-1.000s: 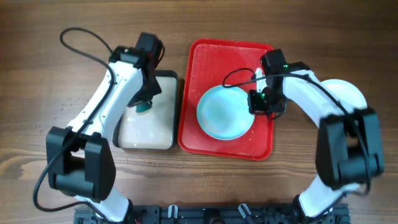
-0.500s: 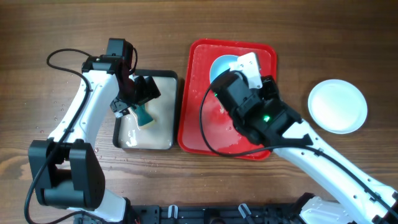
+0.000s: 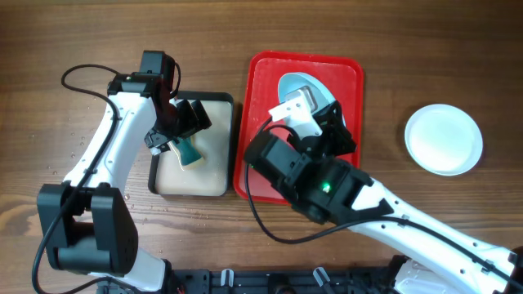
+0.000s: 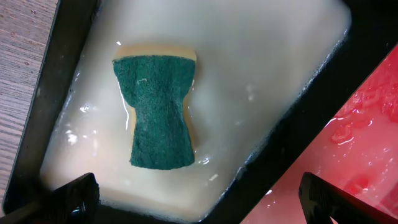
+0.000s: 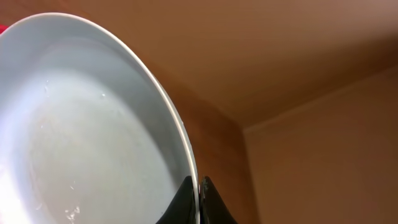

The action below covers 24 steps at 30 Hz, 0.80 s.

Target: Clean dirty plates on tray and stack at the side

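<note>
Turquoise round plate rim-pinched by right fingers, lifted over red plastic tray; left fingers spread above green sponge. Next, probably: stack aside.

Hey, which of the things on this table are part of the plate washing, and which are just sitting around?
In the job: turquoise plate in the right end effector, red tray, white plate off to the right, sponge, cream wash tray under the left end effector.
Just there: the wooden table.
</note>
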Each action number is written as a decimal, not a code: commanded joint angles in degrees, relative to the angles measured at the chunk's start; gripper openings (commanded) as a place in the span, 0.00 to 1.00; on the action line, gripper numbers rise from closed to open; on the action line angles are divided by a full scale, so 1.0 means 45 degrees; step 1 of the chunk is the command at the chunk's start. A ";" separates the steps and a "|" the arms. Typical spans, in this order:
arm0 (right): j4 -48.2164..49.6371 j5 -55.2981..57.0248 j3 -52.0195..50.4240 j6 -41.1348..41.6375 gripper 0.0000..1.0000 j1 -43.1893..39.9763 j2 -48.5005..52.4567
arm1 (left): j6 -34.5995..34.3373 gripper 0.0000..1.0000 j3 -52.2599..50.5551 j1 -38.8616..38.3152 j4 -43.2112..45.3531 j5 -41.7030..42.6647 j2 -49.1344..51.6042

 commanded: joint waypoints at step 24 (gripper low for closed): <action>0.0874 0.0563 0.0039 -0.0248 0.04 0.0170 0.0078 | 0.0087 1.00 0.0005 0.0053 -0.0005 0.0189 -0.0262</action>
